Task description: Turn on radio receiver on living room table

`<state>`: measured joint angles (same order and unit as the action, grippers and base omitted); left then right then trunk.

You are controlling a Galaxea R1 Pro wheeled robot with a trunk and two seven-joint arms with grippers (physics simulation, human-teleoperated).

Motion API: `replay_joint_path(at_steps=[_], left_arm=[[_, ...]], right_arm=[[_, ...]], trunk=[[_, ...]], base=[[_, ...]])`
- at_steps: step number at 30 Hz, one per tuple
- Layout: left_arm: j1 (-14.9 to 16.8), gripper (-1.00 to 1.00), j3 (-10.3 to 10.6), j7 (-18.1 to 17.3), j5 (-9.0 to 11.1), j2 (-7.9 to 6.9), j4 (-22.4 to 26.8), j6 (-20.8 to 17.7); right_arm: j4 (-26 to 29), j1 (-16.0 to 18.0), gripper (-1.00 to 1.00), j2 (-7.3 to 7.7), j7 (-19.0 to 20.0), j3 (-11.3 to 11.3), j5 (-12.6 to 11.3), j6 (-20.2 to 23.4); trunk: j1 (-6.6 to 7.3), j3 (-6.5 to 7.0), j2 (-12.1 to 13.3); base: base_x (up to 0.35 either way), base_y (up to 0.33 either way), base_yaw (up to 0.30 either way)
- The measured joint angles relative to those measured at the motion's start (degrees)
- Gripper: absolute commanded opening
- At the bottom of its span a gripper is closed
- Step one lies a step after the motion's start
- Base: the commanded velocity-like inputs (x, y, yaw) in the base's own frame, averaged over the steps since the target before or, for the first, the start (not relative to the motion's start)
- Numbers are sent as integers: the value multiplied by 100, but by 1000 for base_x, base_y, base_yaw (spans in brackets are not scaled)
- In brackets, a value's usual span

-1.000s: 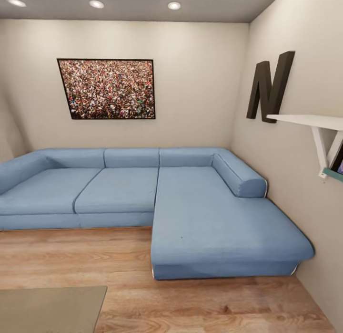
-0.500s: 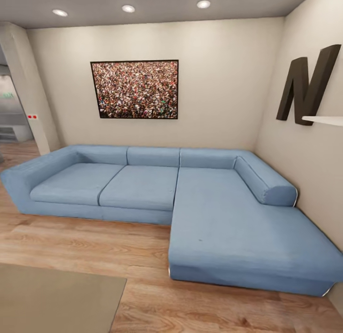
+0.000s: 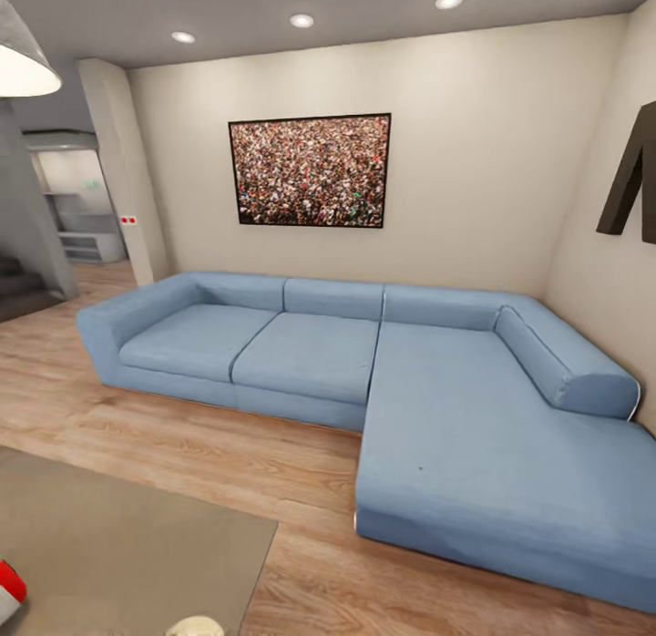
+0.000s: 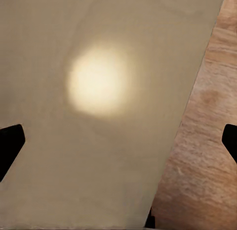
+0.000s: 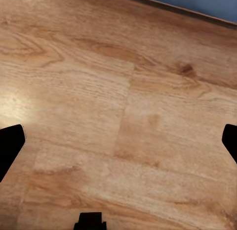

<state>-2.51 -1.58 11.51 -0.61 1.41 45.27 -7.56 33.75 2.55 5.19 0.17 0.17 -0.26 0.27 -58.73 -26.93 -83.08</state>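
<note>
The robot was in the approach step, facing the living room with its blue sofa (image 3: 383,381) and framed picture (image 3: 310,171). The glossy grey desk (image 3: 118,545) lay low at the head view's left. A sliver of the red and white radio receiver (image 3: 7,589) showed at the frame's left edge, apparently resting on the desk. The left jaws (image 4: 118,141) hung spread wide over the desk top; the right jaws (image 5: 118,141) stood equally open above the wood floor (image 5: 123,106). By my judgement, the next move called for bringing the radio fully into view.
</note>
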Motion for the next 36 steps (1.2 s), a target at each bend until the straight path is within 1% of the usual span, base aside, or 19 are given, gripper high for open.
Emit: replay_joint_path(at_steps=[36], left_arm=[[-1, 100, 0, 0, 0, 0, 0, 0]], right_arm=[[-18, 0, 100, 0, -7, 7, 0, 0]], trunk=[[0, 0, 0]], base=[[0, 0, 295]])
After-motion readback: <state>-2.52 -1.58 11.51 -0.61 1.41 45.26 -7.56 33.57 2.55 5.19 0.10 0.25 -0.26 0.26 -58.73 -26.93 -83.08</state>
